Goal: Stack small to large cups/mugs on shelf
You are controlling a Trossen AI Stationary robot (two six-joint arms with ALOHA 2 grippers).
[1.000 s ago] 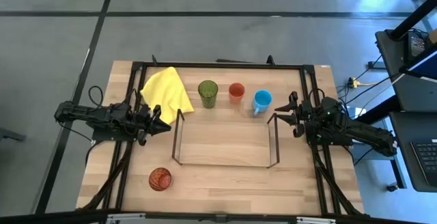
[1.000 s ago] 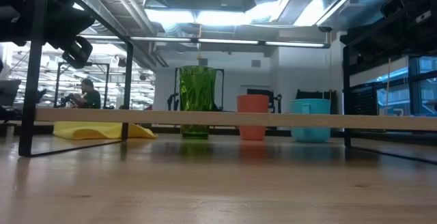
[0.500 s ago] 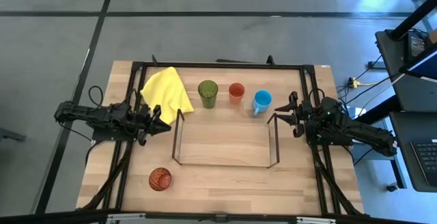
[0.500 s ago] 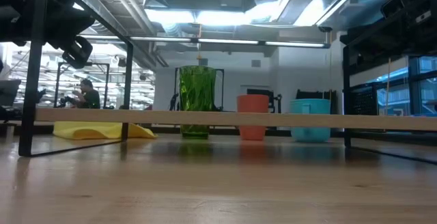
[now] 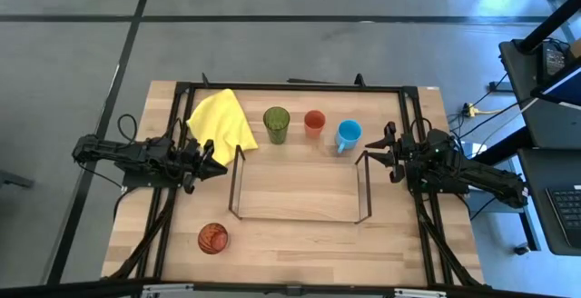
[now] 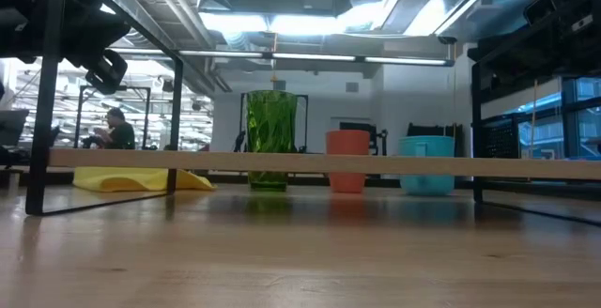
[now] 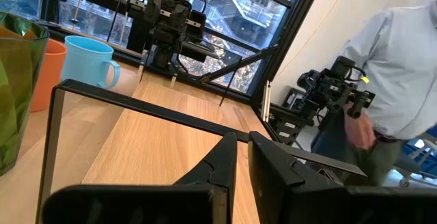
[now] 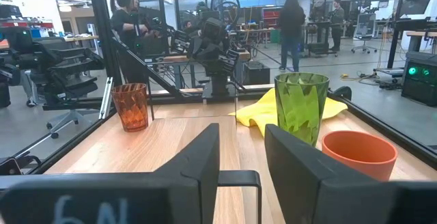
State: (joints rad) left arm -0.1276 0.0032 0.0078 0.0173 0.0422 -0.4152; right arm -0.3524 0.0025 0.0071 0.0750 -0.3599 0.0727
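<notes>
Three cups stand in a row at the table's far side: a green tumbler point(image 5: 276, 124), a plain orange cup point(image 5: 314, 122) and a light blue mug point(image 5: 349, 135). A red-orange patterned cup point(image 5: 212, 238) stands alone near the front left. The wire shelf point(image 5: 300, 184) rests on the table's middle with nothing on it. My left gripper point(image 5: 216, 163) hovers level at the shelf's left end, its fingers point(image 7: 225, 162) shut to a slit on nothing. My right gripper point(image 5: 372, 150) hovers level at the shelf's right end, open and empty, next to the blue mug.
A yellow cloth point(image 5: 221, 119) lies at the far left, beside the tumbler. A black frame point(image 5: 300, 86) runs around the table. A person point(image 7: 396, 80) stands beyond the table's near side; other people point(image 8: 293, 22) are farther off in the room.
</notes>
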